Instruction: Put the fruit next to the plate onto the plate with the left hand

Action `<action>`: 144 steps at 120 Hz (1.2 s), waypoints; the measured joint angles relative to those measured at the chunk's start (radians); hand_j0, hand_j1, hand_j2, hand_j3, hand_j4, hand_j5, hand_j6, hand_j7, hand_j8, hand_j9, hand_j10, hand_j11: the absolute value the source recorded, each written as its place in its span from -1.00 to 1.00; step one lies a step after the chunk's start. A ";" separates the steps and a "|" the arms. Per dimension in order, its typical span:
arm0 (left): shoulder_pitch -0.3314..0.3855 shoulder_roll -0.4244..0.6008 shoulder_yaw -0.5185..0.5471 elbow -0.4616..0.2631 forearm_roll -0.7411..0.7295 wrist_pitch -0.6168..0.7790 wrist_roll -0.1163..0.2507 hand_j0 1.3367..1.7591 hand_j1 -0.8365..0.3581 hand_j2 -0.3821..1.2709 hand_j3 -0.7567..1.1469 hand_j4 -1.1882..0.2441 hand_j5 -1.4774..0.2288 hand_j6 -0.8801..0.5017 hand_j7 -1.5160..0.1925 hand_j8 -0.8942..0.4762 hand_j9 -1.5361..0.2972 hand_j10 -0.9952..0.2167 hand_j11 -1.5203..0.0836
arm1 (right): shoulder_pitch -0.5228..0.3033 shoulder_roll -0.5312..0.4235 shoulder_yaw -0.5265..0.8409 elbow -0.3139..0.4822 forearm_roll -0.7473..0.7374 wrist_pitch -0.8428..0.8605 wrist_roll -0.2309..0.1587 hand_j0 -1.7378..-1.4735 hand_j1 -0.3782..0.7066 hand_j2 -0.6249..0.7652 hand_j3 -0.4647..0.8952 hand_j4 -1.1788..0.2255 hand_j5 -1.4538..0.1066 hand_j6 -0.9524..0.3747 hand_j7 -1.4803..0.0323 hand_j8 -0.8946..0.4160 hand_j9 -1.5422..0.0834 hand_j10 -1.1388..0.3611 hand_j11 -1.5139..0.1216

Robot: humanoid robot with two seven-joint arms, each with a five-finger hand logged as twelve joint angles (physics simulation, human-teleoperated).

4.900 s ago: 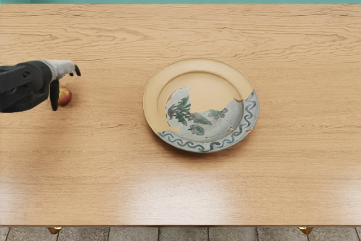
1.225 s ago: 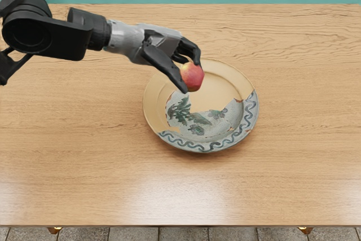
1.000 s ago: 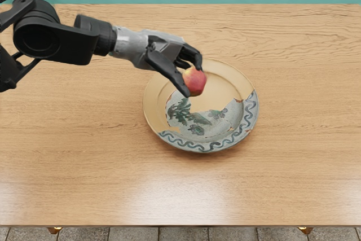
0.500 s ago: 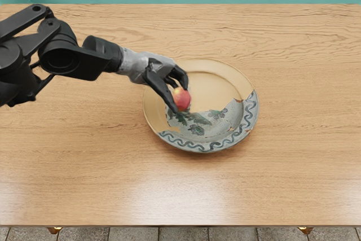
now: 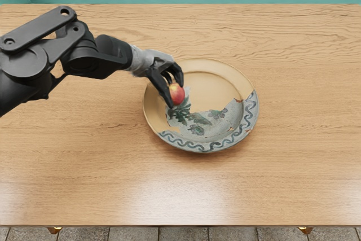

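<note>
A small red-and-yellow apple (image 5: 177,93) sits low over the left part of the tan plate (image 5: 225,80), which has a blue wavy border and a green leaf pattern. My left hand (image 5: 169,83) reaches in from the left and is shut on the apple, dark fingers curled around its top and left side. Whether the apple touches the plate's surface I cannot tell. The right arm is out of view.
The plate lies near the middle of a wide wooden table (image 5: 282,184). My black left arm (image 5: 67,60) stretches across the table's left half. A teal wall runs behind the table's far edge.
The left hand carried the apple from the table's left side to the plate, then lowered it and drew slightly left over the last second. The arm's elbow has dropped toward the table.
</note>
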 joint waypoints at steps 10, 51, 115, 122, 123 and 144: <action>0.002 -0.013 0.000 0.000 -0.004 0.005 0.000 0.50 -0.08 -0.04 -0.21 -0.34 -0.53 -0.30 -0.44 -0.31 -0.45 -0.64 -0.40 | 0.000 0.000 0.000 0.000 0.000 0.000 0.000 -0.40 -0.92 -0.10 -0.32 0.66 0.84 0.42 0.94 0.35 0.88 0.50 0.83; -0.002 0.001 -0.009 -0.003 -0.077 0.021 0.000 0.52 0.69 -0.43 -0.21 0.40 0.42 0.10 0.47 0.12 0.39 0.32 0.57 | 0.000 0.000 -0.001 0.001 0.000 0.001 0.000 -0.40 -0.92 -0.10 -0.32 0.66 0.84 0.42 0.94 0.35 0.88 0.50 0.83; 0.074 0.494 -0.036 -0.018 -0.760 -0.112 0.000 0.52 0.96 -0.53 -0.20 0.64 0.70 0.26 0.75 0.29 0.65 0.61 0.87 | 0.000 0.000 -0.002 0.002 0.000 0.003 0.000 -0.40 -0.92 -0.10 -0.32 0.66 0.84 0.42 0.94 0.35 0.88 0.50 0.83; 0.110 0.524 -0.036 -0.018 -0.792 -0.112 0.000 0.52 0.96 -0.53 -0.21 0.64 0.71 0.26 0.75 0.29 0.66 0.62 0.87 | 0.000 0.000 -0.002 0.002 0.000 0.003 0.000 -0.40 -0.92 -0.10 -0.32 0.66 0.84 0.42 0.94 0.35 0.88 0.50 0.83; 0.115 0.525 -0.036 -0.018 -0.795 -0.113 0.000 0.52 0.96 -0.53 -0.21 0.64 0.71 0.26 0.75 0.29 0.66 0.62 0.87 | 0.000 0.000 -0.002 0.002 0.000 0.003 0.000 -0.40 -0.92 -0.10 -0.32 0.66 0.84 0.42 0.94 0.35 0.88 0.50 0.83; 0.167 0.564 -0.037 -0.017 -0.829 -0.113 0.000 0.52 0.97 -0.53 -0.21 0.65 0.72 0.27 0.76 0.30 0.67 0.63 0.88 | 0.000 0.000 -0.002 0.002 -0.001 0.003 0.000 -0.40 -0.92 -0.10 -0.32 0.66 0.84 0.42 0.94 0.35 0.88 0.50 0.83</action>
